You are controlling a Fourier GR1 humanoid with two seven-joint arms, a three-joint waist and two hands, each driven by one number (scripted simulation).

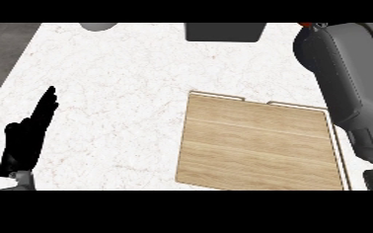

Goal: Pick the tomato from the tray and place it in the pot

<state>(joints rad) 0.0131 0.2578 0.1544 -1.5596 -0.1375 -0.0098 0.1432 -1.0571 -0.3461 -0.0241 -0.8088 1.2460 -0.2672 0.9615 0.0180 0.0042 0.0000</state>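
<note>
Two arms come into our view from the lower edge. Nearest, at the lower left, we note the left hand (pixel 27 133), black, resting over the white marbled counter (pixel 124 79) with its fingers straight, held together and pointing away from us; it grasps nothing.

To the right of it, low in the view, lies the wooden tray (pixel 255 145), a pale plank-grained board with a thin raised rim, set slightly askew on the counter. Along the tray's right side we see the grey right forearm (pixel 342 79), running from the right edge up towards the far right corner and crossing the tray's far corner.

At the arm's far end we make out the dark bulk of the right hand (pixel 307 42); whether it is spread or closed we cannot tell.

Just above that hand, at the far edge, a small sliver of red shows, which we take for the tomato (pixel 306 24), mostly hidden. It sits well apart from the tray, to the right of the dark grey pot (pixel 222 31), whose near part shows at the far edge. A rounded grey object (pixel 98 26) shows at the far left.
</note>
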